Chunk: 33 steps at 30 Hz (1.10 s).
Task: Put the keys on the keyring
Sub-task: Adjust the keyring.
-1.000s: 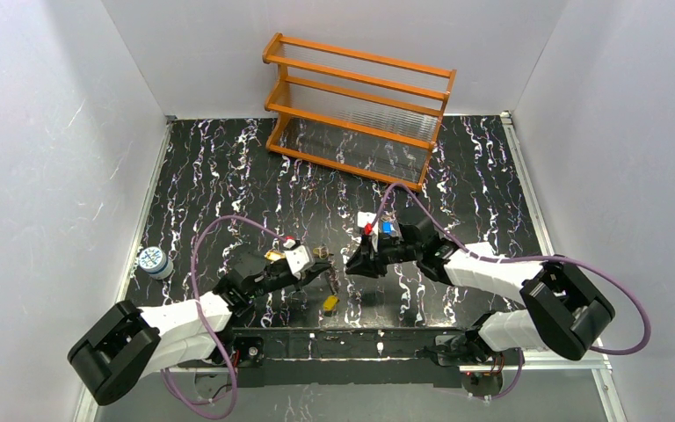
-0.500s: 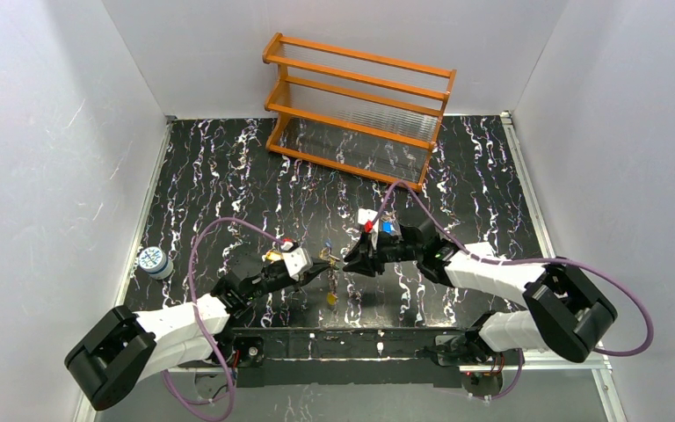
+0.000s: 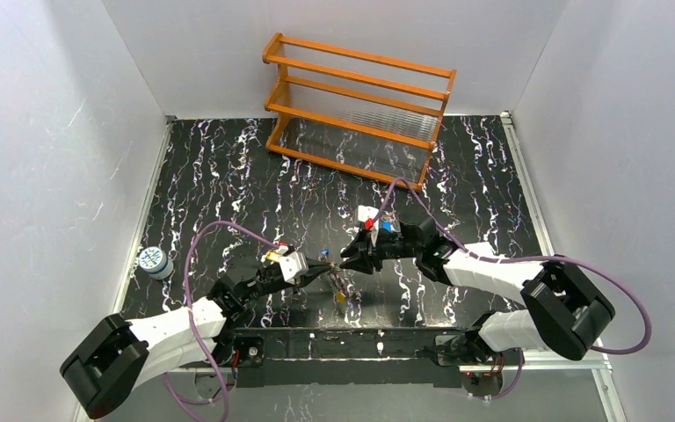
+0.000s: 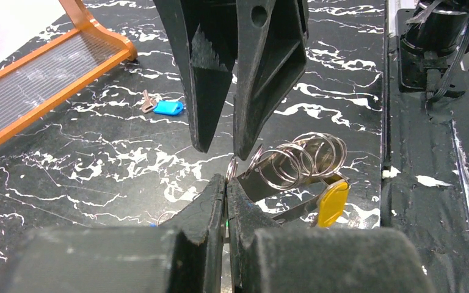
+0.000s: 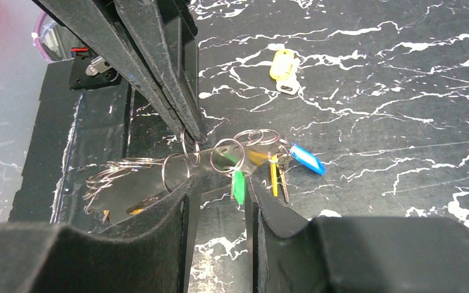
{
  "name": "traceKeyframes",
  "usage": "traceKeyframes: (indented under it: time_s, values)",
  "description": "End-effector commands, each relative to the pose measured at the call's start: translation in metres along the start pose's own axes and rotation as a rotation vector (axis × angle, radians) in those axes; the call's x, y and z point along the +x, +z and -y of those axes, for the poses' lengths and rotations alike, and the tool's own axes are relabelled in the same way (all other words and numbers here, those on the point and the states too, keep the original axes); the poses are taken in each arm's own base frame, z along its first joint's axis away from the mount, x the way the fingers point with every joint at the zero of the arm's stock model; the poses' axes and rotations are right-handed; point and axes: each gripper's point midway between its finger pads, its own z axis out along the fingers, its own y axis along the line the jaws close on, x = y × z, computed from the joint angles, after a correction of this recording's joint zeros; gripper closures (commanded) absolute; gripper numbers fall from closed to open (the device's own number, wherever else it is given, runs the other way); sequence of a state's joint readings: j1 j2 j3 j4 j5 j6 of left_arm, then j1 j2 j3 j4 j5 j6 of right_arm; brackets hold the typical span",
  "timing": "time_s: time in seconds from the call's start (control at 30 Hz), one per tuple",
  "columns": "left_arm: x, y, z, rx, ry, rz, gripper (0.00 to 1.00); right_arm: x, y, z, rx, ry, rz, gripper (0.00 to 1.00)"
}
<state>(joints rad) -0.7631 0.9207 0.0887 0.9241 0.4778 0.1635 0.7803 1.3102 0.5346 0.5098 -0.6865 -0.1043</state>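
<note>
My left gripper (image 4: 227, 180) is shut on a thin metal keyring (image 4: 231, 169), one loop of a chain of wire rings (image 4: 305, 157) with a yellow key (image 4: 333, 201) hanging from it. My right gripper (image 5: 218, 183) is open, its tips right against the left's. A green key (image 5: 238, 186) hangs between its fingers, close to the right-hand one. A blue key (image 5: 308, 159) and a thin yellow key (image 5: 273, 174) sit just beyond. Another yellow key (image 5: 281, 64) lies on the table. In the top view the left gripper (image 3: 328, 272) and right gripper (image 3: 348, 261) meet at the table's near middle.
An orange wooden rack (image 3: 358, 105) stands at the back of the black marbled table (image 3: 228, 176). A round blue-and-white disc (image 3: 151, 260) sits at the left edge. Purple cables loop over both arms. White walls close in on three sides.
Both grippers have risen a little. The left carried the rings and yellow key up; the right opened wider.
</note>
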Motion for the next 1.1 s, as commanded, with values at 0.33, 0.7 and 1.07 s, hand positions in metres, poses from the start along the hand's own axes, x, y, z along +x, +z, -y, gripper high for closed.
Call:
traceKeyframes:
  time_s: [0.33, 0.7, 1.07]
  values:
    - [-0.017, 0.001, -0.001, 0.001, 0.032, 0.064, 1.0, -0.037, 0.007, -0.021, -0.156, -0.064, 0.117, 0.58]
    - [-0.018, 0.002, 0.001, 0.013, 0.027, 0.067, 1.0, -0.038, 0.015, -0.019, -0.191, -0.038, 0.127, 0.76]
    - [-0.019, 0.001, 0.0, 0.008, 0.026, 0.069, 1.0, -0.038, 0.016, -0.022, -0.21, -0.033, 0.122, 0.99]
